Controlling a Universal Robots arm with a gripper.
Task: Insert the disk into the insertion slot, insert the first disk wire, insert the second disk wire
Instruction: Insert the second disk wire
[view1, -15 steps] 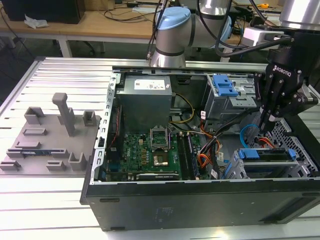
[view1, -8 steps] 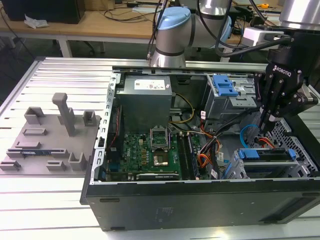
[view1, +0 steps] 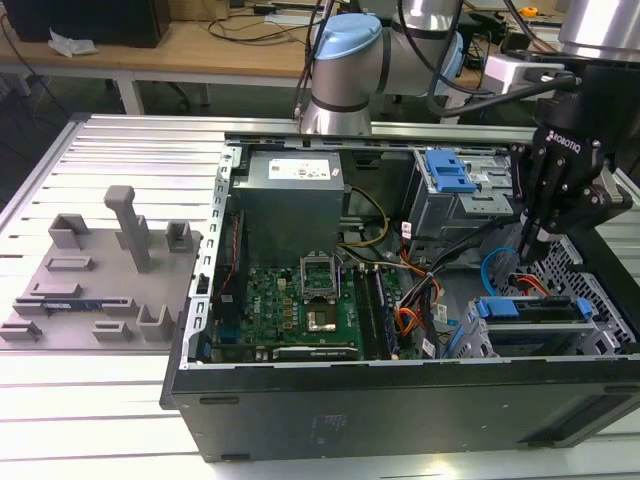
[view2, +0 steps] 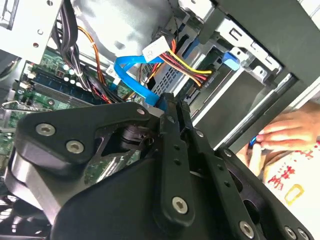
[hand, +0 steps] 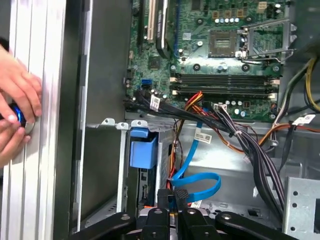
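Holding the second disk wire (hand: 196, 176) by its dark plug, my end effector (hand: 175, 202) is clamped together just behind the insertion slot (view1: 530, 325); I judge a tilted plug could jam or slip.

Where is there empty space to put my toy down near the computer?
The ribbed metal table is bare in front of the grey fixture plate, beside the computer case. Inside the case it is crowded: motherboard, wires, and the gripper over the light-blue cable.
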